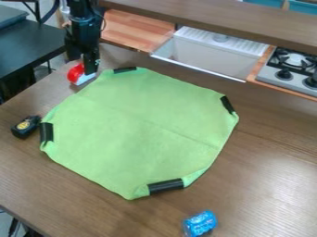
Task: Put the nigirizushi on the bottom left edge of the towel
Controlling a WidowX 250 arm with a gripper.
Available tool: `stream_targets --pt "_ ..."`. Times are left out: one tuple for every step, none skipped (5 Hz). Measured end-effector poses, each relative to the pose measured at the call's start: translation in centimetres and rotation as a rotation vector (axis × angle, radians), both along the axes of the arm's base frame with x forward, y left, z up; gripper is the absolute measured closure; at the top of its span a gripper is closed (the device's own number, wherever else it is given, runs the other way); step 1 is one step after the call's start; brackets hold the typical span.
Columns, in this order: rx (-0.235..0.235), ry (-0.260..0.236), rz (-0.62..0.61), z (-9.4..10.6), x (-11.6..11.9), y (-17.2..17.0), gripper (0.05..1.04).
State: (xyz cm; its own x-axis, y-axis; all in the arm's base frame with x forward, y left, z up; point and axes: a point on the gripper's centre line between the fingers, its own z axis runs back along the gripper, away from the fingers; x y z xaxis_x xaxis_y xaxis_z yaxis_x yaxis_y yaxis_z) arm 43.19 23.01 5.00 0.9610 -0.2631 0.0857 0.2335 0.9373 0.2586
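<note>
Gripper [88,67] at nigirizushi [76,74], nr towel [139,122]

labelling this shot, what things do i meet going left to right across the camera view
Black object with a yellow face, red-and-white nigirizushi, blue can, stove.

The towel [136,120] lies on the table [266,152], a strip of tape at each of four places round its edge, with the box [25,127] just beside it on the left and the can [200,224] in front, a little right of its near corner. Beside its far left edge is the nigirizushi [75,73], right at the tool [89,70]. Behind the table's far edge the sink [213,55] sits between a wooden top [133,28] on its left and the stove [288,74] on its right.
</note>
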Motion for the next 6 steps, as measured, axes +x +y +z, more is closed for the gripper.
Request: stream_targets --pt "0.001 0.027 0.007 -0.92 -0.11 0.27 0.083" --pt "-0.015 0.049 0.013 -1.06 -0.06 0.14 0.083" --pt "-0.033 0.067 0.023 -1.02 -0.27 -0.07 0.108" --pt "-0.041 0.058 0.025 -1.03 -0.14 -0.19 0.377" --pt "-0.041 0.054 0.024 -1.18 -0.14 -0.22 0.567" --pt "-0.03 0.057 0.033 -1.22 -0.31 -0.32 0.567"
